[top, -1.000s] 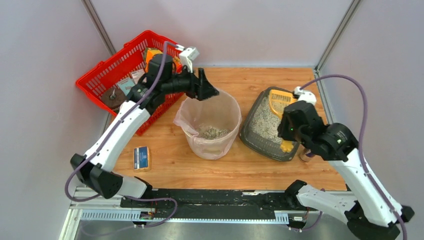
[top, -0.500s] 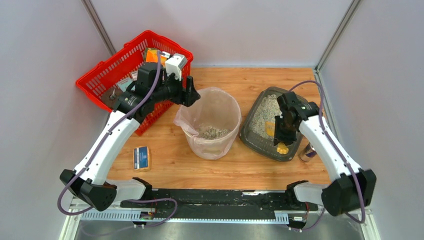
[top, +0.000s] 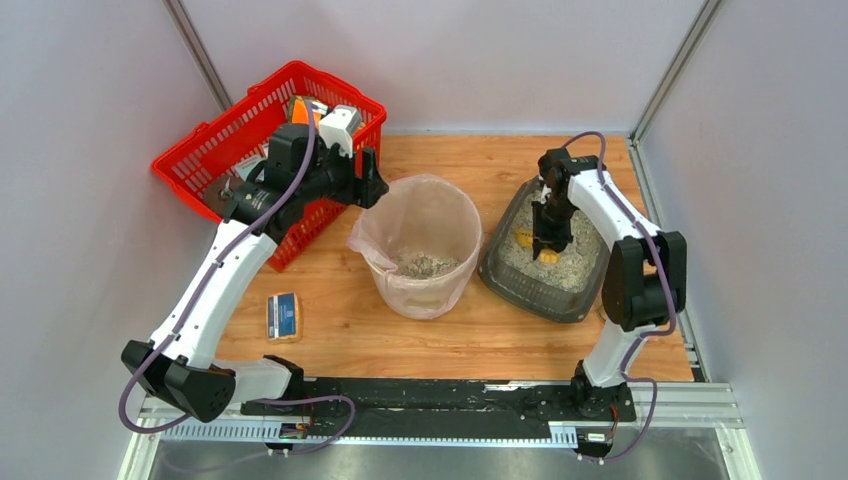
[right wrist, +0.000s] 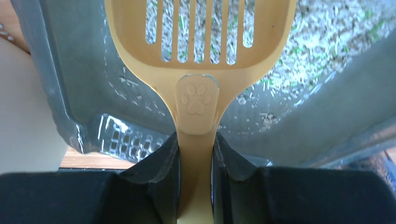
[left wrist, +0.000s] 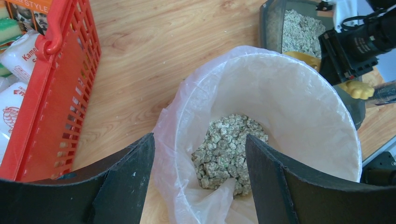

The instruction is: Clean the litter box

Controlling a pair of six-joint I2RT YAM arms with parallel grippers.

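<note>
The litter box (top: 497,272), a dark grey tray of pale gravelly litter (top: 580,262), sits at the right of the table. My right gripper (top: 548,236) points down into it, shut on the handle of a yellow slotted scoop (top: 546,256). In the right wrist view the scoop (right wrist: 201,28) hangs from the right gripper (right wrist: 196,154) over the litter (right wrist: 327,32), near the box's grey wall (right wrist: 93,84). My left gripper (top: 368,180) is open and holds nothing, at the far-left rim of the bag-lined bin (top: 440,290). From the left wrist, the left gripper (left wrist: 200,158) frames the litter clumps (left wrist: 229,149).
A red mesh basket (top: 215,150) with packets stands at the back left, close behind my left arm; it also shows in the left wrist view, where the basket (left wrist: 70,93) is on the left. A small blue pack (top: 284,316) lies on the wood near the front left. Grey walls close in on three sides.
My right arm has come down and lowered the scoop over the litter box, pointing down. My left gripper has drawn back left from over the bin.
</note>
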